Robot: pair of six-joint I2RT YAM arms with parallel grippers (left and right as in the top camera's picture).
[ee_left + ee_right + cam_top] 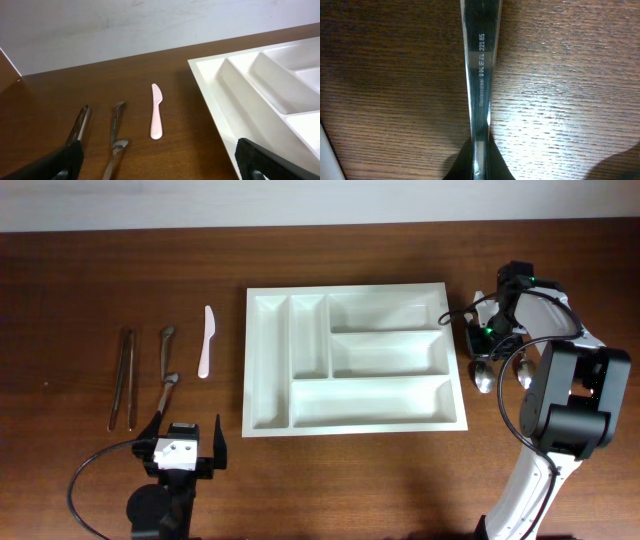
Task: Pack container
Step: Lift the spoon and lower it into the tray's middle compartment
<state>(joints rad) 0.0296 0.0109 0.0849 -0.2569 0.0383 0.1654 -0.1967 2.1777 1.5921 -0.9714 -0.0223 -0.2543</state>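
Observation:
The white container (290, 360) lies mid-table, all its compartments bare; its far left corner shows in the left wrist view (215, 95). To its right, my right gripper (478, 332) sits low over the table. It is shut on the handle of a steel spoon (480, 75), pinched between the dark fingertips of the gripper (479, 167). The spoon's bowl (482, 374) lies just toward the front. My left gripper (185, 442) stands open near the front left, with nothing between its fingers (55, 162).
A second spoon bowl (524, 375) lies beside the right arm. Left of the container lie a pale plastic knife (206, 342), two steel utensils (166, 345) (165, 392) and a dark long pair of sticks (123, 378). The container's edge (326, 155) is close left of the held handle.

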